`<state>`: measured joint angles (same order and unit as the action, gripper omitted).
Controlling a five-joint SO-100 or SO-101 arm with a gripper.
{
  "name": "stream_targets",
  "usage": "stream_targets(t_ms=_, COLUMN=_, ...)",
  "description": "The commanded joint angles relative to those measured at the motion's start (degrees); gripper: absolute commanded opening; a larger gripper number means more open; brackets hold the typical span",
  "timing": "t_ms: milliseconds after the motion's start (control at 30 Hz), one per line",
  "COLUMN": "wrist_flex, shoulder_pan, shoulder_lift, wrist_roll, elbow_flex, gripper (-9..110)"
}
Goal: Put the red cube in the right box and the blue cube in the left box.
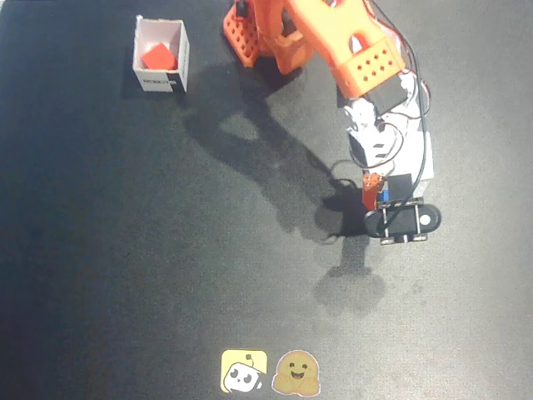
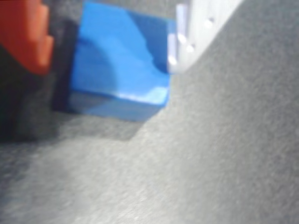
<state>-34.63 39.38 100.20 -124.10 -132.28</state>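
Note:
The blue cube [image 2: 119, 70] lies on the dark mat between my gripper's [image 2: 110, 65] two fingers. The white finger [image 2: 196, 32] touches its right top corner, and a narrow dark gap separates the orange finger [image 2: 23, 37] from its left side, so the gripper is open around it. In the fixed view the gripper [image 1: 385, 198] hangs at the right with a sliver of the blue cube [image 1: 390, 196] showing. The red cube [image 1: 158, 57] rests inside the right box [image 1: 161, 81] at the top left. The left box is out of view.
The orange arm [image 1: 333, 42] reaches from its base [image 1: 250, 33] at the top centre down to the right, casting long shadows over the mat's middle. Two small stickers [image 1: 271, 372] sit at the bottom edge. The black mat [image 1: 125, 250] fills the fixed view.

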Motion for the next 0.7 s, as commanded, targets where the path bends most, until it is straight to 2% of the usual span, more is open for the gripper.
stream_targets(t_ms=0, wrist_flex=0.53, shoulder_pan=0.97, shoulder_lift=0.18, wrist_roll=-1.05, elbow_flex=3.87, gripper=19)
stream_targets(t_ms=667, wrist_flex=3.78, shoulder_pan=1.23, shoulder_lift=-6.5, wrist_roll=-2.9, elbow_flex=5.27, gripper=20)
